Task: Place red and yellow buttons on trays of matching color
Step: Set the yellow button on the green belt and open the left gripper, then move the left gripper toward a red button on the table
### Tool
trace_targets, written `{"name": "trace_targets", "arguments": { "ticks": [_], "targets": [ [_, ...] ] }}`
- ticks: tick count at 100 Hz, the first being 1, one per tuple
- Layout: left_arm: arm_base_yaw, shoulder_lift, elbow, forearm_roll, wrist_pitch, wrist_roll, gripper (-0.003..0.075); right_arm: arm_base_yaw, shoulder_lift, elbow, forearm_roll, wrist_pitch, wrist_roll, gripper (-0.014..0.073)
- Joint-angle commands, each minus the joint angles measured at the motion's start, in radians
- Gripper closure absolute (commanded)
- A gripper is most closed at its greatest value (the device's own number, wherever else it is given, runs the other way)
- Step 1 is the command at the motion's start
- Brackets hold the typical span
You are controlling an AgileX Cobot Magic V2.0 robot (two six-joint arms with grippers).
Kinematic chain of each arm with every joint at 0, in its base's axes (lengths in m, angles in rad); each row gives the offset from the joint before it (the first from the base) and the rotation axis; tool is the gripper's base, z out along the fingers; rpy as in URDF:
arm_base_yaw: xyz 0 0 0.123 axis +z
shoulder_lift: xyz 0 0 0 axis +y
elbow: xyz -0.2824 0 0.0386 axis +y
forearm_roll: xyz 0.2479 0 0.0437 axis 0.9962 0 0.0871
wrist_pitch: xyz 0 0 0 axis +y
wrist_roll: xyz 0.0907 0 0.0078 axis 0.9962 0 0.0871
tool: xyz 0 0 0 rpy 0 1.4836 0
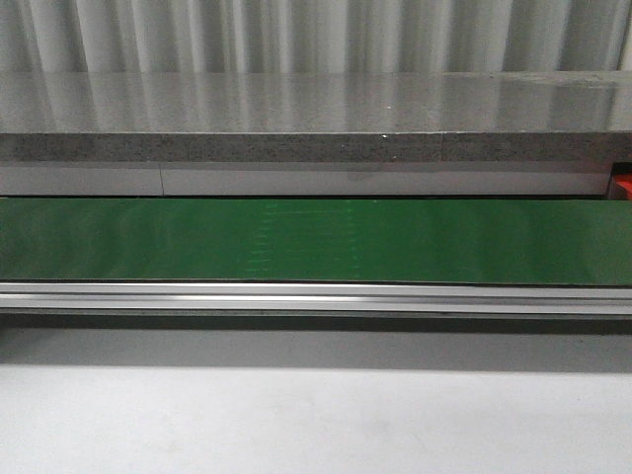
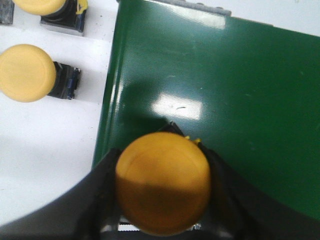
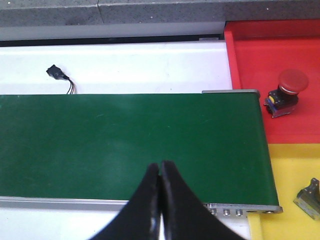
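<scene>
Green conveyor belt (image 1: 316,242) spans the front view from edge to edge, with a grey stone ledge (image 1: 316,118) behind it and an aluminium rail (image 1: 316,296) along its near edge. Left gripper (image 2: 162,187) is clamped on a yellow button (image 2: 162,182), held above the belt's end; two more yellow buttons (image 2: 26,73) (image 2: 42,6) rest on the white surface (image 2: 50,145) beside the belt. Right gripper (image 3: 160,200), fingers pressed together and holding nothing, hangs over the belt's near edge. Beyond the belt's far end, a red button (image 3: 285,95) stands on the red tray (image 3: 250,65); the yellow tray (image 3: 285,200) adjoins it, holding a small grey part (image 3: 309,197).
</scene>
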Motion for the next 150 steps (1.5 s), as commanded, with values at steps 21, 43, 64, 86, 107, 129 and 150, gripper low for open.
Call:
{"name": "trace_targets", "arguments": {
  "ticks": [21, 43, 64, 86, 107, 129, 150],
  "targets": [
    [-0.007, 0.041, -0.030, -0.017, 0.004, 0.012, 0.0670, 0.000, -0.006, -0.024, 0.017, -0.065, -0.010, 0.0662],
    [-0.011, 0.037, -0.077, -0.180, 0.053, 0.166, 0.0095, 0.000, -0.006, -0.024, 0.017, -0.065, -0.010, 0.0662],
    [-0.071, -0.017, -0.133, -0.207, 0.075, 0.182, 0.0096, 0.000, -0.006, -0.024, 0.017, -0.065, -0.010, 0.0662],
    [-0.051, -0.201, -0.133, -0.200, -0.003, 0.171, 0.0096, 0.000, -0.006, -0.024, 0.017, -0.065, -0.010, 0.0662],
    [0.132, -0.297, -0.043, -0.197, -0.047, 0.107, 0.0097, 0.000, -0.006, -0.024, 0.017, -0.065, -0.010, 0.0662],
    [0.330, -0.263, 0.121, -0.181, -0.194, 0.042, 0.0097, 0.000, -0.006, -0.024, 0.017, -0.065, -0.010, 0.0662],
    [0.407, -0.161, 0.180, -0.157, -0.278, 0.012, 0.0101, 0.000, -0.006, -0.024, 0.017, -0.065, -0.010, 0.0662]
  ]
}}
